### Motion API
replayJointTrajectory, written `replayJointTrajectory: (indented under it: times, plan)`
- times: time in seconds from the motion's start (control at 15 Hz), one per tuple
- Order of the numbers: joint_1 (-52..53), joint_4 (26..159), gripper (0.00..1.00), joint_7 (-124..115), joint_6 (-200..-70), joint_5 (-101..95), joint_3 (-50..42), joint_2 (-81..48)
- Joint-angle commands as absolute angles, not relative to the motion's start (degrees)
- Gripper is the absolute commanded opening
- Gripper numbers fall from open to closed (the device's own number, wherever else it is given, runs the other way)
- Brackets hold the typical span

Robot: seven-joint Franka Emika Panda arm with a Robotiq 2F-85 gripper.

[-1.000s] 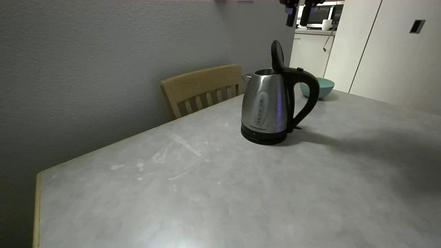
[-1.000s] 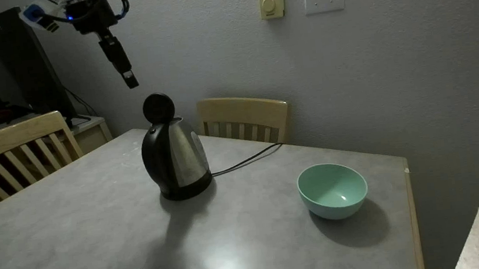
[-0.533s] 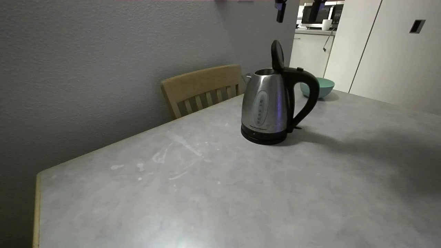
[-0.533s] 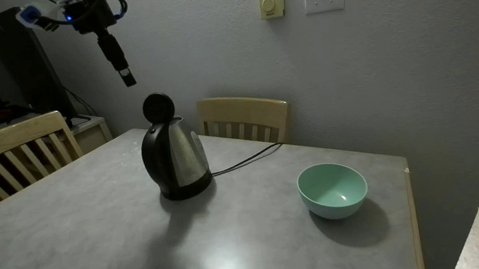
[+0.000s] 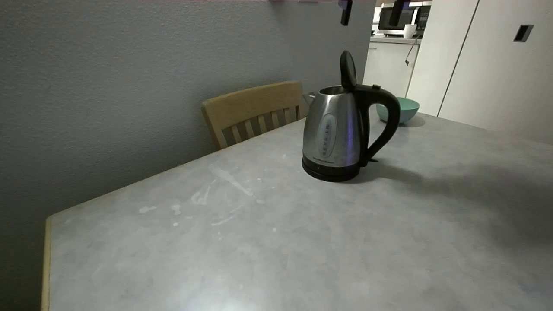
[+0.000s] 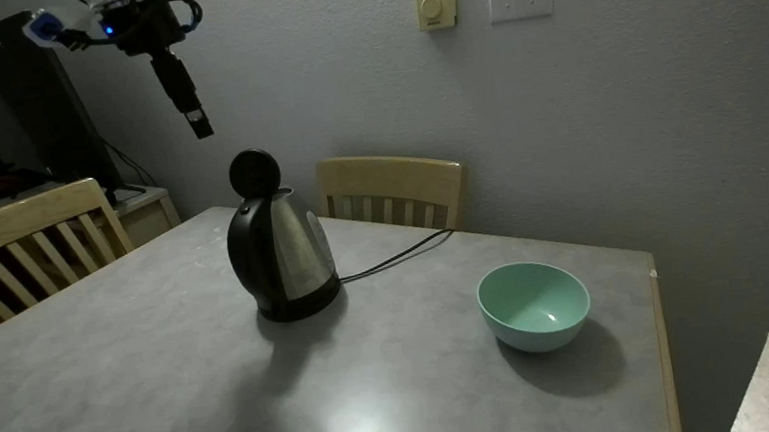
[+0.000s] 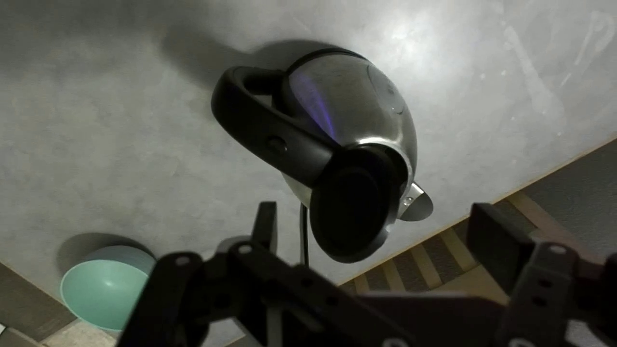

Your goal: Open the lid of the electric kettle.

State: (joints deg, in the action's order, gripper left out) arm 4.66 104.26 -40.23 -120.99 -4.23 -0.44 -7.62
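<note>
The brushed-steel electric kettle (image 5: 333, 138) stands upright on the grey table, its black handle (image 6: 247, 257) to one side. Its round black lid (image 5: 348, 69) is tilted up on the handle side, leaving the kettle's mouth (image 5: 332, 90) uncovered. From above, the wrist view shows the lid (image 7: 354, 212) raised, with part of the mouth visible beyond it. My gripper (image 5: 370, 19) hangs in the air over the kettle, apart from the lid. Its fingers are spread wide, and nothing is between them.
A mint-green bowl (image 6: 534, 307) sits on the table, off to the kettle's side. The kettle's black cord (image 6: 395, 257) runs to the table edge. A wooden chair (image 5: 255, 108) is pushed up against the table by the grey wall.
The gripper's fingers have spread apart and the gripper has risen slightly, drifting a little to the side. The kettle and its raised lid have kept still.
</note>
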Motion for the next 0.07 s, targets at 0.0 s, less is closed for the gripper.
replayJointTrajectory:
  times: [0.0]
  plan:
    - [4.41,104.15,1.0,-40.23,-120.86,-4.23,-0.18,-7.63]
